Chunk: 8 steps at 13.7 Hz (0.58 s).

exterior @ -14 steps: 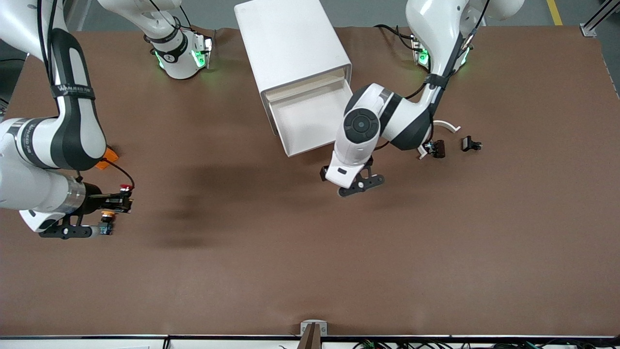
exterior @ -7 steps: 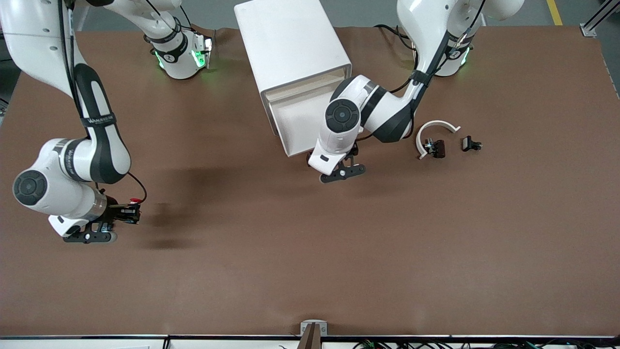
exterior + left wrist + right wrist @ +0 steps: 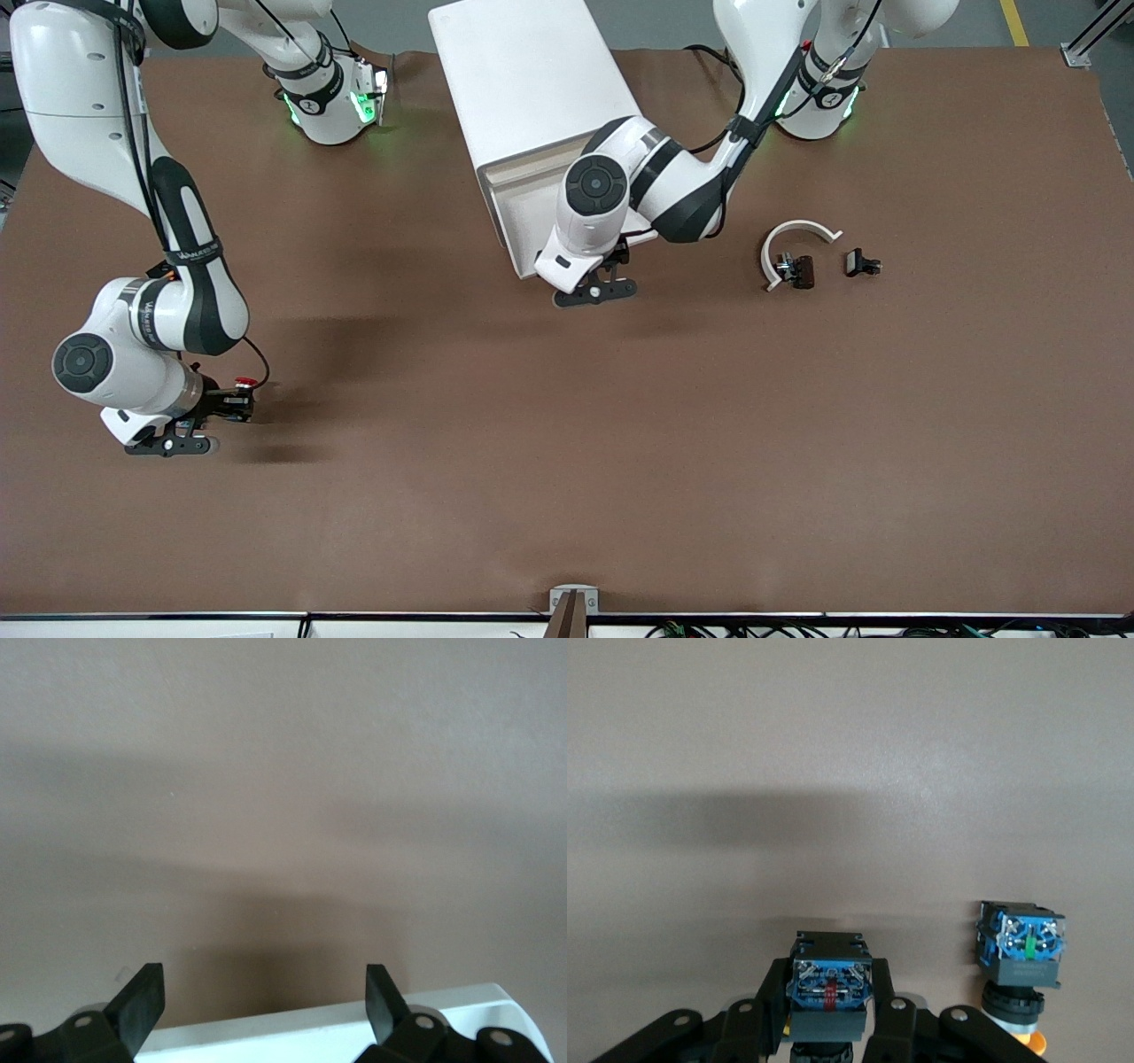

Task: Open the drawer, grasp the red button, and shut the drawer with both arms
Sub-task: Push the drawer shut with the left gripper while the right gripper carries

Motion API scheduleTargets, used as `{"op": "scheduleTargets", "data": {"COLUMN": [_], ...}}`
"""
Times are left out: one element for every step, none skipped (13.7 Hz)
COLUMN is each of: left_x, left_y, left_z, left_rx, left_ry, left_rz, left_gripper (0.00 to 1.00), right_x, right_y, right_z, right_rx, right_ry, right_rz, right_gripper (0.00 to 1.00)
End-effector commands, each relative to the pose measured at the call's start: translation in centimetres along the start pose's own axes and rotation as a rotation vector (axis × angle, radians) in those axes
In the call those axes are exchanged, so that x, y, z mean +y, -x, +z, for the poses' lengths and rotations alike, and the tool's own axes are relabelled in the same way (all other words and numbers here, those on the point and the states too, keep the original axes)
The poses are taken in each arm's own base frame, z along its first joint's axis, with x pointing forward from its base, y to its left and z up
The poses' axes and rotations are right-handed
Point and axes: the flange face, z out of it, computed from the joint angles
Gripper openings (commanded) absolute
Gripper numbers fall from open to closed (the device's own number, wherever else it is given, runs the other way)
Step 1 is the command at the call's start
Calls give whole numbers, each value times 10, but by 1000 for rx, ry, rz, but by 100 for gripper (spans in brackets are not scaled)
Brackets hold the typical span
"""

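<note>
Counting first, Mia: how many buttons show?

Two, Jon. The right wrist view has both. The red-capped button (image 3: 830, 985) sits clamped between the right gripper (image 3: 830, 1014) fingers, its bluish base toward the camera. A second button with a yellow-orange cap (image 3: 1021, 950) stands on the table just beside that claw, apart from it.

And from the front?

Only the one button (image 3: 244, 383) shows there, its red cap poking out at the tip of the right gripper (image 3: 232, 406), which is over the table (image 3: 567, 461) toward the right arm's end.

The other claw?

One left gripper (image 3: 607, 270), fingers (image 3: 142, 997) spread wide with nothing between them. It is right at the front edge of the drawer (image 3: 523, 217). In the left wrist view that white edge (image 3: 337, 1032) runs just under the fingertips.

How many drawers?

One drawer, standing pulled out of one white cabinet (image 3: 532, 80).

Anything else near the left claw?

Toward the left arm's end of the table, well apart from it, lie one white curved piece (image 3: 797, 232) and two small black parts: one (image 3: 802, 270) touching the curve's inner side, the other (image 3: 862, 262) just beside it.

Any writing?

A band on the right arm (image 3: 190, 257) carries white lettering, but I cannot read it. The second button's base has a green mark, the held one a red mark; no legible words.
</note>
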Motion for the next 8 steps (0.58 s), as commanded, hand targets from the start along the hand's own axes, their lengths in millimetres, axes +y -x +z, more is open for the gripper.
{"op": "scheduleTargets", "data": {"left_x": [6,10,13,17,21,25,28,32], "left_y": [23,30,35,41,49,55,62,70], "left_z": [-1,0,3,4,5,6,7,9], "left_rx": [-5,-12,-19,-24,-31,-36,-43,-52], "left_ry": [-10,-7,-8,-6,-4,-2,1,1], "left_rz": [47,58,67,78,91,102,115,128], "left_gripper": [100,100,100,100,100,100,100,100], "right_x": [3,3,3,4,4,5,8,10], "right_y": [-10,-10,-13,-14,-14,-15,-15,-14], "right_z": [9,11,13,16,19,20,21,22], "right_rx": [1,5,8,8,5,5,5,5], "right_ry": [7,8,9,10,8,8,6,5], "right_rz": [3,2,0,1,3,7,16,24], "right_gripper": [0,0,0,0,0,0,15,99]}}
